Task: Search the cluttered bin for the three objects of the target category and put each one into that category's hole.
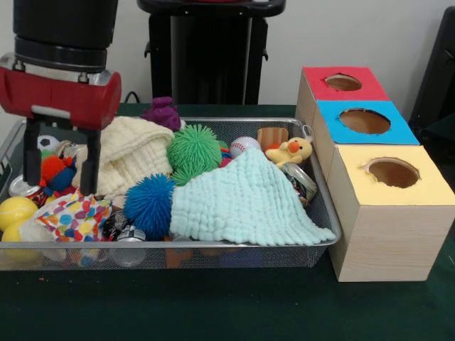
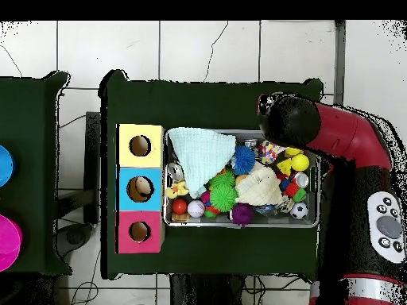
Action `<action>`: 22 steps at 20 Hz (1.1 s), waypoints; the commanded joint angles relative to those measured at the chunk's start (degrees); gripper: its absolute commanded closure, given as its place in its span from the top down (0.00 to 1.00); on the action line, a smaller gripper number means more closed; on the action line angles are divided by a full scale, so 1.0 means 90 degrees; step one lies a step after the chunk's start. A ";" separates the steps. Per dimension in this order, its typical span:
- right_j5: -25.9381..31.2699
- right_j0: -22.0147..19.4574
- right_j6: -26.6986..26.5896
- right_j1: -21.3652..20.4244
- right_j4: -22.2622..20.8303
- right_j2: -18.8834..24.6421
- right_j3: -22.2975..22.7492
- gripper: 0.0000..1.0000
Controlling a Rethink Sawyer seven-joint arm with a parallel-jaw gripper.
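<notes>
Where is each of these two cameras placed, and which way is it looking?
Front view: sits across the table, facing the robot over the wire mesh bin; shows the red and black arm and its gripper, jaws open.
Overhead view: hangs above, looking straight down on the bin and boxes; shows the arm bending in from the right.
Both share the bin, the mint cloth and the yellow-topped hole.

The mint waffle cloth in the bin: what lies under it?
The mint waffle cloth drapes over the wire bin's front right part. At its edges show a blue spiky ball, a green spiky ball and a yellow duck. Whatever lies directly beneath is covered.
</notes>
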 commanded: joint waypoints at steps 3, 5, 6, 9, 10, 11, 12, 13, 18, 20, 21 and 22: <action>0.0037 -0.0154 -0.0900 0.0472 -0.0427 0.0815 0.0056 1.00; 0.0169 -0.0107 -0.0764 0.0523 -0.0436 0.0745 -0.0007 1.00; 0.0435 -0.0038 -0.0586 0.0606 -0.0411 0.0611 -0.0106 1.00; 0.0450 -0.0045 -0.0549 0.0754 -0.0453 0.0592 -0.0218 1.00; 0.0508 0.0000 -0.0486 0.0799 -0.0475 0.0514 -0.0284 1.00; 0.0518 0.0008 -0.0473 0.0821 -0.0480 0.0490 -0.0312 1.00; 0.0528 0.0034 -0.0417 0.0845 -0.0497 0.0430 -0.0338 1.00; 0.0539 0.0059 -0.0362 0.0869 -0.0513 0.0370 -0.0365 1.00; 0.0668 0.0208 0.0025 0.1019 -0.0647 -0.0024 -0.0492 1.00; 0.0746 0.0215 0.0059 0.1110 -0.0658 -0.0072 -0.0548 1.00; 0.0794 0.0218 0.0074 0.1160 -0.0654 -0.0091 -0.0570 1.00; 0.0841 0.0228 0.0101 0.1200 -0.0664 -0.0133 -0.0570 1.00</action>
